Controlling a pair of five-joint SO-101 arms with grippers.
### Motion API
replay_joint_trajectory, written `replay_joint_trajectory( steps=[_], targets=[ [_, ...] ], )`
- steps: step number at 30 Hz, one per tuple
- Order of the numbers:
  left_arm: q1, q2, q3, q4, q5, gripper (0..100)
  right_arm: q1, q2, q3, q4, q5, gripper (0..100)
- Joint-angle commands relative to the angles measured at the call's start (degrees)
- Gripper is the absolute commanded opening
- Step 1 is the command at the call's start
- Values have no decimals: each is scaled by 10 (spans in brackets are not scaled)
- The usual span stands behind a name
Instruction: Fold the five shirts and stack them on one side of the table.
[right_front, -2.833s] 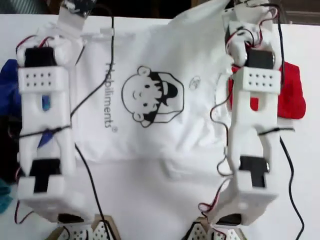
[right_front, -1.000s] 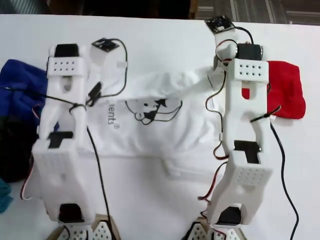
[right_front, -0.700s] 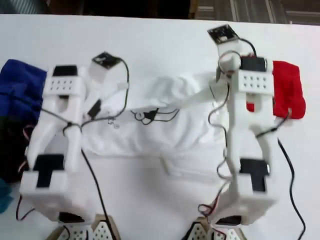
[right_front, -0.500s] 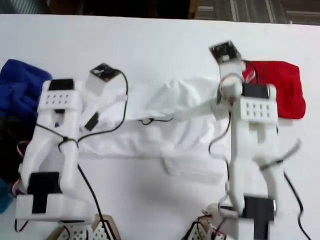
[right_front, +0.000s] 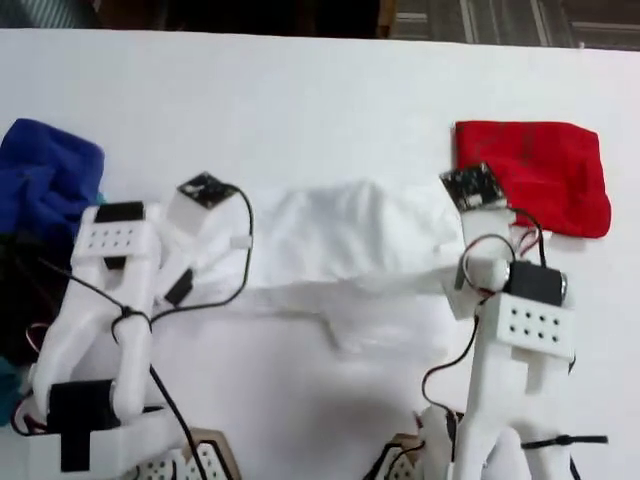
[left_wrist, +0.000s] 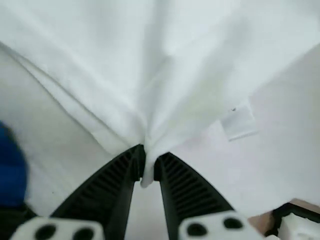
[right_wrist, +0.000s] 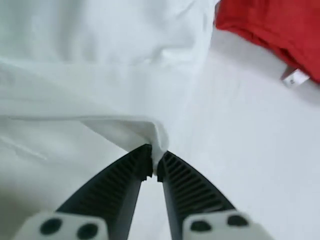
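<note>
white shirt (right_front: 340, 235): folded band, strung between both grippers | left gripper (left_wrist: 148, 167): jaws pinched on one end | right gripper (right_wrist: 155, 165): jaws pinched on opposite corner | red shirt (right_front: 535, 175): just beside that corner | blue shirt (right_front: 45, 175): past left-gripper end | sewn label (left_wrist: 239, 122): unreadable

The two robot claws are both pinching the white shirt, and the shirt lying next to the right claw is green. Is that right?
Not quite. The shirt lying by the right gripper is a red shirt, not green, as the right wrist view shows. The rest holds: the right gripper and the left gripper are each shut on the white shirt.
</note>
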Motion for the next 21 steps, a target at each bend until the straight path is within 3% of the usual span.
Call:
replay_joint_trajectory(
  steps=[1, 13, 21],
  targets=[
    [-6, -29, 30, -23, -1, 27, 17, -39, 30, 3, 19, 20],
    [-6, -25, 109, -140, 0, 27, 13, -116, 191, -61, 23, 20],
    [-6, -29, 94, -150, 0, 27, 17, -126, 244, -101, 23, 20]
  ],
)
